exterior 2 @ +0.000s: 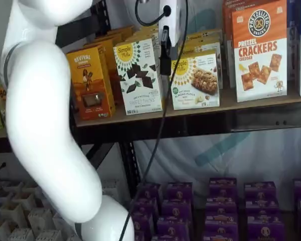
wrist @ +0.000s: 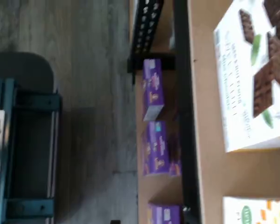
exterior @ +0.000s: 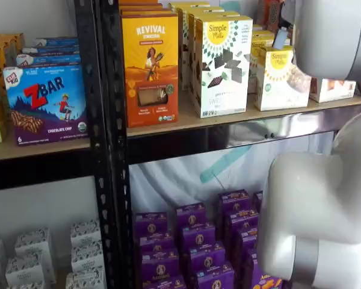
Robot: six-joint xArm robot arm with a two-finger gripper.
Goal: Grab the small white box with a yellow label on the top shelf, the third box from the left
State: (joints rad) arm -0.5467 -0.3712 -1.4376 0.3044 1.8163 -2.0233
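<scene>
The short white carton with a yellow round logo (exterior 2: pixel 195 81) stood on the light tan wooden top shelf (exterior 2: pixel 251 104). Both shelf views showed the white-bodied gripper (exterior 2: pixel 165 52) before it, side-on in one; its spread could not be told there, though it stood fully wide.

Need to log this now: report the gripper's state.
Gripper: cannot be told from the side-on fingers; nothing held, in front of the small white box.

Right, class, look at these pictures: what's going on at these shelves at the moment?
A white robot arm is reaching toward the top shelf, where the small white box stands between a taller white carton and an orange crackers carton. Its gripper hangs just in front of the small box and holds nothing; the box stands upright on the shelf.
</scene>
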